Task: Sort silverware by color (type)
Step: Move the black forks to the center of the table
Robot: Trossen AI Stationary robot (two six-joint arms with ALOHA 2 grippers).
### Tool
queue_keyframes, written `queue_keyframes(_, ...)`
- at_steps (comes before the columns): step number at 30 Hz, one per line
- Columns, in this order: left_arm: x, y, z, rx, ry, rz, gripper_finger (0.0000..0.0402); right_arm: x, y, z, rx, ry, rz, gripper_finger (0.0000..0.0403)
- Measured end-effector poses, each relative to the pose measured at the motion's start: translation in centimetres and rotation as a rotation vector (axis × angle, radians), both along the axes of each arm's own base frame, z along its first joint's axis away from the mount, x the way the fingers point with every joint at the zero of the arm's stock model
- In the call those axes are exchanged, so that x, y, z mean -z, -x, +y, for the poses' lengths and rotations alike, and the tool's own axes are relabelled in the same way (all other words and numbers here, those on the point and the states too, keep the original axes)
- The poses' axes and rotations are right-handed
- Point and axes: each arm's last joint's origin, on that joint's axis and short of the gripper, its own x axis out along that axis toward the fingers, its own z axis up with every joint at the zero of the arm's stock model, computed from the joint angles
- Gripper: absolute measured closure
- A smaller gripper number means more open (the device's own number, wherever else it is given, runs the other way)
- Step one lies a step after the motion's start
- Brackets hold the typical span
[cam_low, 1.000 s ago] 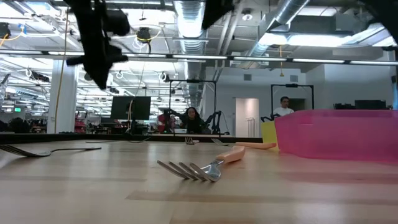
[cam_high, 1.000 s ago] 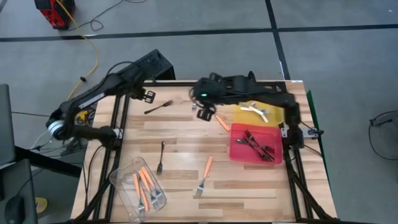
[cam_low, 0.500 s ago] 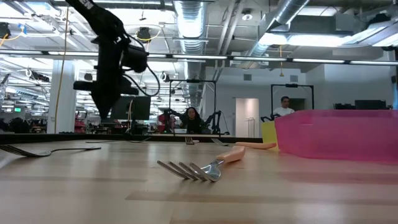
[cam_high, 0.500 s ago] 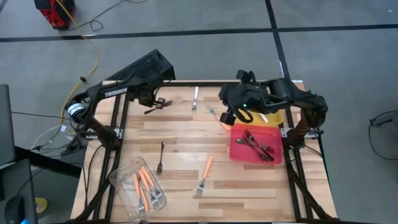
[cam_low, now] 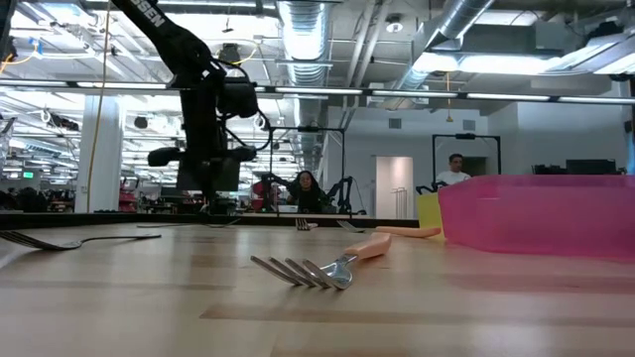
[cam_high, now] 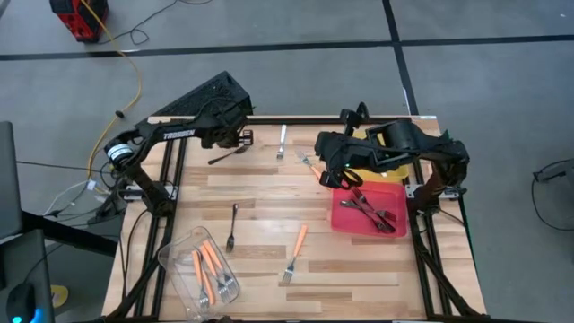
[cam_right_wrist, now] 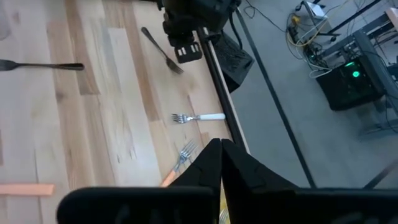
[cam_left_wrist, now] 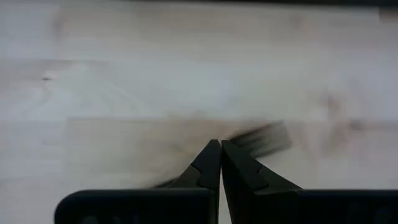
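Two black forks (cam_high: pixel 231 226) on bare table (cam_high: pixel 260 206).

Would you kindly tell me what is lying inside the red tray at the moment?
The red tray holds a tangled pile of black forks. The right claw hangs over its far-left corner, hiding that part. An exact fork count cannot be made out.

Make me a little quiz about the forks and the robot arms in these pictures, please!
1. True or false: the red tray holds orange forks.
2. The clear tub holds forks of which colour? A black, B orange, C white.
3. Fill in: the left gripper hangs over a ____ fork.

Key: 1 false, the forks in it are dark. 2 B. 3 black. Extra: the right gripper is shut and empty, near the red tray.
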Motion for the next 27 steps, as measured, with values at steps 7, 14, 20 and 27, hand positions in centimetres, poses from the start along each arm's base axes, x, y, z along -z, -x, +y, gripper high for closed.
queue_keyframes(7, 2.3, -0.6, -1.0, -0.111, -0.065, -0.153, 0.0401, 0.1, 0.1, 0.5, -0.017, 0.002, 0.017, 0.0378)
queue_keyframes(14, 4.7, 0.0, -2.0, -0.26, -0.16, -0.272, 0.0401, 0.1, 0.1, 0.9, -0.023, -0.005, 0.01, 0.0371)
queue_keyframes(20, 4.7, 0.0, -2.2, -0.308, -0.256, -0.23, 0.0401, 0.2, 0.2, 0.9, -0.015, -0.013, 0.016, 0.0383)
queue_keyframes(27, 5.0, 0.8, -1.7, -0.341, -0.217, -0.197, 0.0401, 0.3, 0.3, 1.0, -0.007, -0.023, 0.015, 0.0366)
